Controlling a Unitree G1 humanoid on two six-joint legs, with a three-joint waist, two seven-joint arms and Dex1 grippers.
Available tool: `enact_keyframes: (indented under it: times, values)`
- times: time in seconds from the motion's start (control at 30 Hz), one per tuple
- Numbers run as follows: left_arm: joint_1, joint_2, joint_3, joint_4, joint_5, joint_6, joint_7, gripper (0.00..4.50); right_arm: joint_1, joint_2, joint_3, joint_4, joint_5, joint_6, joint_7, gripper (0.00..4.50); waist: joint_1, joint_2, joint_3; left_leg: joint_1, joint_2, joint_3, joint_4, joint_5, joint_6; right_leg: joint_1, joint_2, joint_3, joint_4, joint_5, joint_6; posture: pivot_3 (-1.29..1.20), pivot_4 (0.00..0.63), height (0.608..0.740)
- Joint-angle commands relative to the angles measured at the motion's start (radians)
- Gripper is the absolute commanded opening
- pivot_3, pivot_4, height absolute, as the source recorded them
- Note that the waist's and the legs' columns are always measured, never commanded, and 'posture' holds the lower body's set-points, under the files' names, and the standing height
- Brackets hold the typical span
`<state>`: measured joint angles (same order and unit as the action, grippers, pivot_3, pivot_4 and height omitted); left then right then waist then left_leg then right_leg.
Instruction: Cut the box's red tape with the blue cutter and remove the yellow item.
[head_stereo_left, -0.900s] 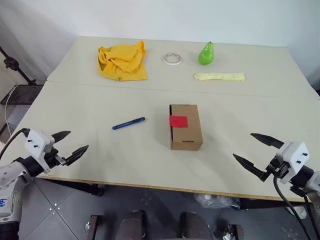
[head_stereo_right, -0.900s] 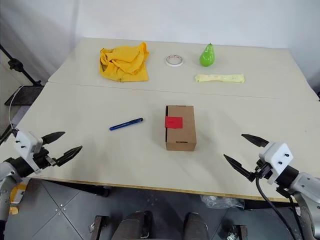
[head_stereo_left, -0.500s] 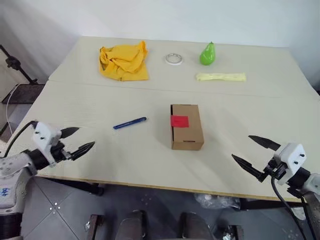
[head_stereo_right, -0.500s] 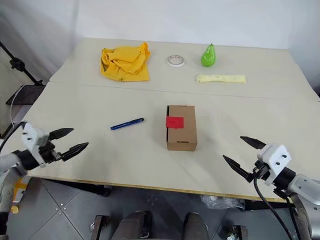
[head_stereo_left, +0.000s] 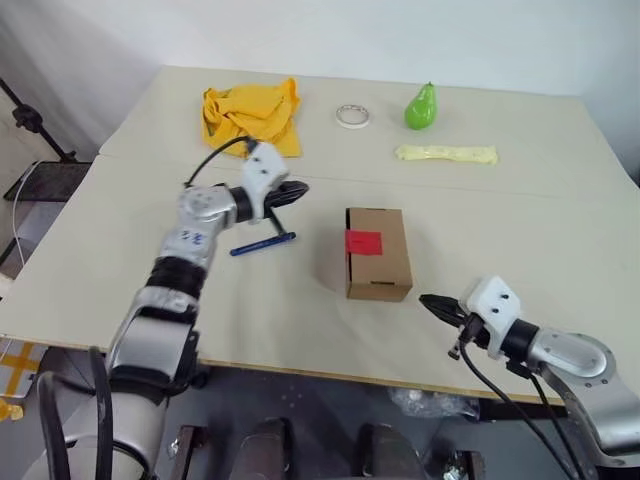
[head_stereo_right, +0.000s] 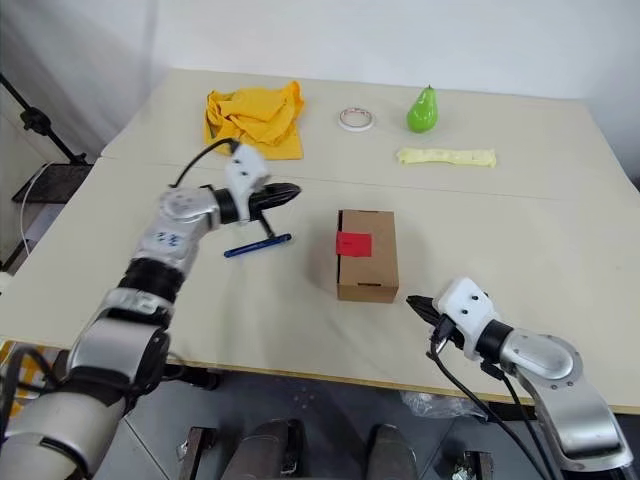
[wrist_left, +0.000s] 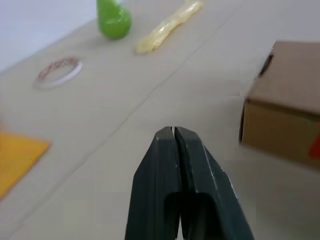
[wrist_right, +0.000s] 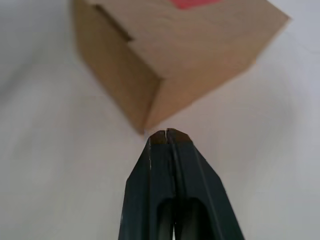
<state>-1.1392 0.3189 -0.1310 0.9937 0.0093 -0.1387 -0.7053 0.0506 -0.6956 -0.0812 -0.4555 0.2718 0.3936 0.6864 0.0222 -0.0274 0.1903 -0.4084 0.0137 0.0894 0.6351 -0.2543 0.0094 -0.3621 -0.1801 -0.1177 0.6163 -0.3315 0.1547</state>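
Observation:
The brown box (head_stereo_left: 378, 262) lies mid-table with the red tape (head_stereo_left: 363, 242) on its top near the left edge. To the left of the box lies the blue cutter (head_stereo_left: 262, 245), flat on the table. My left gripper (head_stereo_left: 295, 190) hovers just beyond the cutter, shut on nothing; in its wrist view the fingers (wrist_left: 172, 150) are pressed together, with the box (wrist_left: 287, 115) off to one side. My right gripper (head_stereo_left: 428, 303) is shut and empty, a little off the box's near right corner (wrist_right: 150, 120). The yellow item is in view at the back.
At the back of the table lie a yellow-orange cloth (head_stereo_left: 250, 110), a white tape roll (head_stereo_left: 351, 115), a green pear (head_stereo_left: 422, 106) and a pale yellow strip (head_stereo_left: 446, 154). A seam (head_stereo_left: 560, 190) crosses the table behind the box. The table's front edge (head_stereo_left: 330, 375) runs close by my right gripper.
Both grippers have gone from open to shut. My left arm has swung forward over the table to the cutter. My right gripper has moved left toward the box's corner.

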Motion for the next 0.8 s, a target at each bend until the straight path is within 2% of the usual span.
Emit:
enact_keyframes:
  times: [0.03, 0.17, 0.23, 0.4, 0.63, 0.8]
  values:
    - [-0.091, -0.062, -0.008, 0.179, 0.062, -0.065, 0.099, 0.01, 0.002, -0.001, 0.049, -0.131, 0.060, 0.103, 0.013, 0.00, 0.000, 0.000, 0.000, 0.000, 0.000, 0.000, 0.000, -0.001, 0.000, -0.001, 0.000, -0.001, 0.000, 0.000, 0.000, 0.00, 0.150, 0.740]
    - [-0.145, -0.121, -0.028, 0.281, 0.121, -0.103, 0.115, 0.01, -0.009, -0.001, 0.078, -0.177, 0.087, 0.188, 0.002, 0.00, 0.002, -0.001, 0.000, -0.006, 0.000, 0.000, 0.001, -0.001, 0.000, -0.006, 0.000, -0.002, 0.000, 0.000, 0.001, 0.00, 0.150, 0.740]
    - [-0.156, -0.137, -0.033, 0.305, 0.142, -0.103, 0.114, 0.01, -0.016, 0.004, 0.089, -0.189, 0.089, 0.211, -0.010, 0.00, 0.001, -0.001, 0.001, -0.015, 0.001, 0.000, 0.008, -0.002, 0.001, -0.013, 0.000, -0.002, 0.004, 0.000, 0.001, 0.00, 0.150, 0.740]
    - [-0.158, -0.179, -0.026, 0.328, 0.157, -0.118, 0.048, 0.01, -0.063, 0.059, 0.129, -0.182, 0.057, 0.263, -0.092, 0.00, 0.002, -0.001, 0.001, -0.015, 0.001, 0.000, 0.014, -0.003, 0.003, -0.013, -0.001, -0.002, 0.007, 0.001, 0.001, 0.00, 0.150, 0.740]
    - [-0.129, -0.218, 0.006, 0.332, 0.139, -0.130, -0.058, 0.01, -0.070, 0.058, 0.086, -0.173, 0.061, 0.287, -0.115, 0.00, 0.003, -0.001, 0.001, -0.016, 0.001, 0.000, 0.014, -0.003, 0.004, -0.013, -0.001, -0.002, 0.007, 0.001, 0.001, 0.00, 0.150, 0.740]
    - [-0.081, -0.229, 0.021, 0.294, 0.111, -0.182, -0.233, 0.01, -0.060, -0.028, -0.043, -0.103, 0.037, 0.301, -0.113, 0.00, 0.002, -0.001, 0.001, -0.016, 0.001, 0.001, 0.015, -0.003, 0.004, -0.013, -0.001, -0.002, 0.007, 0.001, 0.001, 0.00, 0.150, 0.740]
